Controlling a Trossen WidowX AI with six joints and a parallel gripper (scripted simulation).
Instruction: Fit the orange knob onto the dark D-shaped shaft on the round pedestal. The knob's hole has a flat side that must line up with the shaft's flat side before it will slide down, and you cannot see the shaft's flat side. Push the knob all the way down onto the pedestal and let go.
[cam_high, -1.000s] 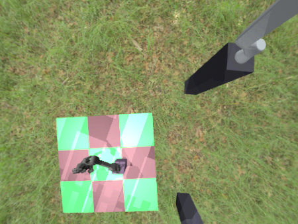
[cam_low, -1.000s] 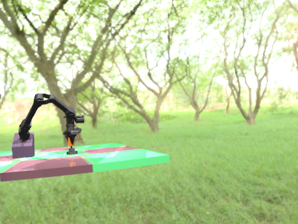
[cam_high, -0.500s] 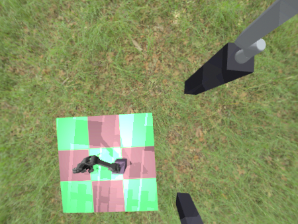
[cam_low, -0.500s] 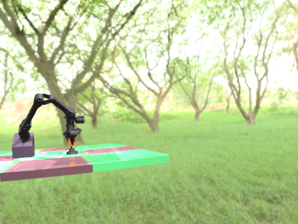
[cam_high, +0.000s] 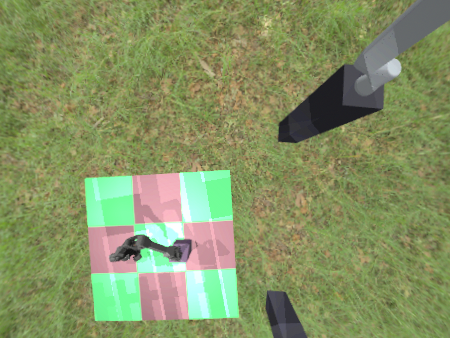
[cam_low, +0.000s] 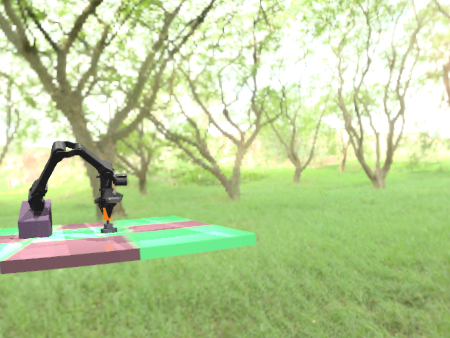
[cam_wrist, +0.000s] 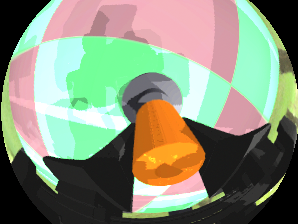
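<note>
- You had the black metal two-finger gripper (cam_high: 116, 257) (cam_low: 107, 208) (cam_wrist: 158, 124) closed on the orange, round-sided knob (cam_low: 106, 215) (cam_wrist: 162, 132), one finger on each side.
- The knob was right above the dark shaft (cam_low: 108, 224) (cam_wrist: 154, 96) on the dark round pedestal (cam_low: 109, 230) (cam_wrist: 128, 95). Some shaft showed below it, so it was not all the way down. You could not tell if the hole had started over the tip.
- Your job looked like finding the flat side. You needed to press softly, turn the knob a little each way, and push down only once it dropped.
- A hard push could have tipped the knob or made it slip.
- The black jointed arm (cam_high: 160, 247) (cam_low: 46, 172) reached over from its purple box base (cam_high: 186, 250) (cam_low: 35, 224), left of the pedestal in the outside view.
- Nothing seemed to block the way down, but the arm hid the knob from above.
</note>
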